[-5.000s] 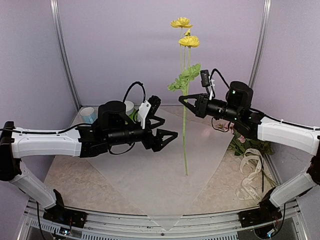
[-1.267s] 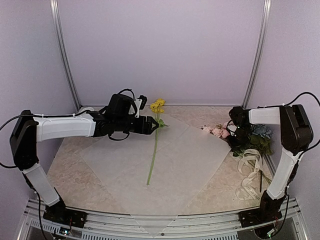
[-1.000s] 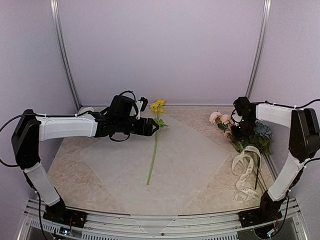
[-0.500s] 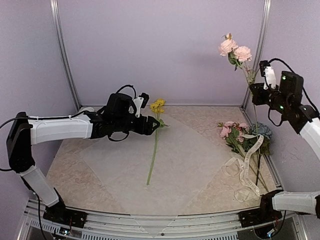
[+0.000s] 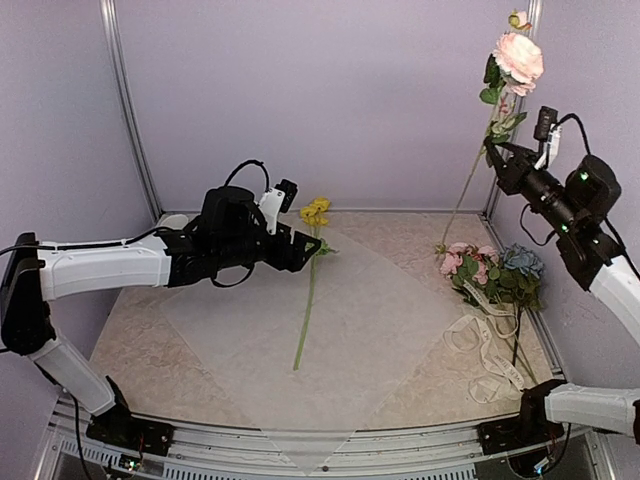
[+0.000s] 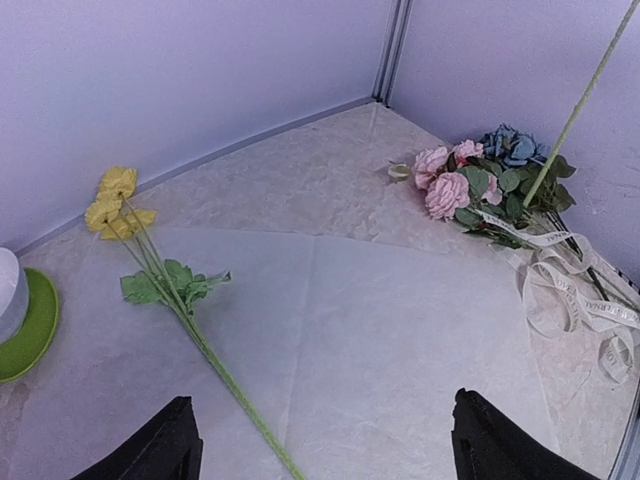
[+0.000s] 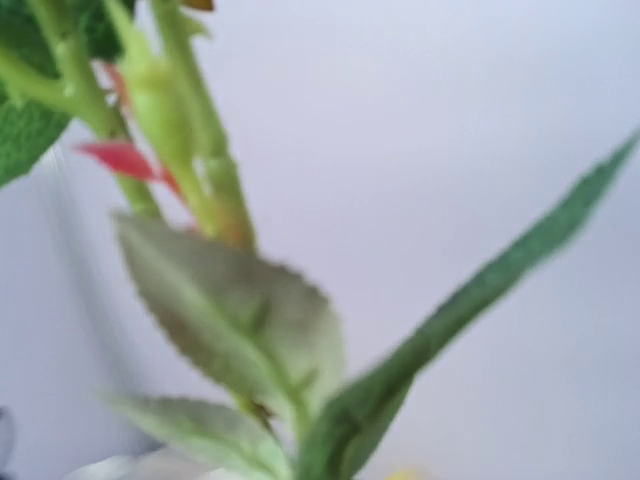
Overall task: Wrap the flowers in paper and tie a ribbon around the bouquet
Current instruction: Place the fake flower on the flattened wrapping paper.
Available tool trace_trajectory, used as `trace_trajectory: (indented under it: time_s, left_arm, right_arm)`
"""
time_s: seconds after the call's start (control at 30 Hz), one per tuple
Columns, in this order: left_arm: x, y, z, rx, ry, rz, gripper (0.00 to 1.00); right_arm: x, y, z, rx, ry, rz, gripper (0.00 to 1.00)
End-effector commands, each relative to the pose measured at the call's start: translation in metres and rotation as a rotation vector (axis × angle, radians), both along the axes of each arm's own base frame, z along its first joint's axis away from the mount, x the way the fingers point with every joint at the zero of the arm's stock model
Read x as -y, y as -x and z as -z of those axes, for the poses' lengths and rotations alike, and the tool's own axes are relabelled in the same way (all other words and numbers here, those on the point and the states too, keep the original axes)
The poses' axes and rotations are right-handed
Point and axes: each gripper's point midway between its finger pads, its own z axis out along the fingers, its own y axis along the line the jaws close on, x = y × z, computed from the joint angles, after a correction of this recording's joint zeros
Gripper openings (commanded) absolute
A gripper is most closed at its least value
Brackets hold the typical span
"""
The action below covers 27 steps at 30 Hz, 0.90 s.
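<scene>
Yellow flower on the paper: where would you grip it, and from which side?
I would take the yellow flower on its bare stem, below the leaves, coming straight down with the jaws set across it. It lies flat on the paper, so there is no way under it, and the blooms at the far end look soft.

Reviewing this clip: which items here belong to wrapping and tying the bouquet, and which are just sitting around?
Part of the job: paper; yellow flower lying on it; pink rose held up by the right gripper; other flowers at the right edge; ribbon beside them.

Lying about: green dish, white container, far left.
</scene>
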Motion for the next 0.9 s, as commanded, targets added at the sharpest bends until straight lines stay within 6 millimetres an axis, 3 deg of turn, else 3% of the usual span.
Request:
trace_trajectory:
  time_s: [0.0,0.07,0.23,0.37,0.57,0.67,0.73,0.87]
  left_arm:
    - [-0.018,-0.010,-0.013,0.018,0.016,-0.080,0.85]
    - [-0.028,-0.018,-0.001,-0.041,0.016,-0.128,0.85]
    - [-0.055,-0.031,0.029,-0.161,0.023,-0.221,0.85]
    - [-0.063,-0.031,0.040,-0.194,0.021,-0.238,0.85]
    - [-0.065,-0.030,0.051,-0.218,-0.002,-0.245,0.85]
    - [-0.065,-0.028,0.055,-0.221,-0.010,-0.241,0.85]
    - [-0.067,-0.029,0.058,-0.222,-0.020,-0.250,0.85]
    - [-0.068,-0.028,0.059,-0.226,-0.022,-0.249,0.85]
  right_arm:
    - [-0.076,-0.020,0.045,-0.369,-0.222,-0.402,0.00]
    - [-0.103,-0.036,0.070,-0.518,-0.245,-0.390,0.00]
    - [-0.181,-0.049,0.122,-0.734,-0.224,-0.543,0.00]
    - [-0.222,-0.065,0.182,-0.905,-0.234,-0.592,0.00]
    - [-0.261,-0.084,0.262,-1.131,-0.315,-0.628,0.00]
    - [-0.277,-0.090,0.281,-1.171,-0.339,-0.640,0.00]
    - [-0.281,-0.108,0.296,-1.150,-0.270,-0.547,0.00]
    - [-0.276,-0.125,0.324,-1.161,-0.177,-0.430,0.00]
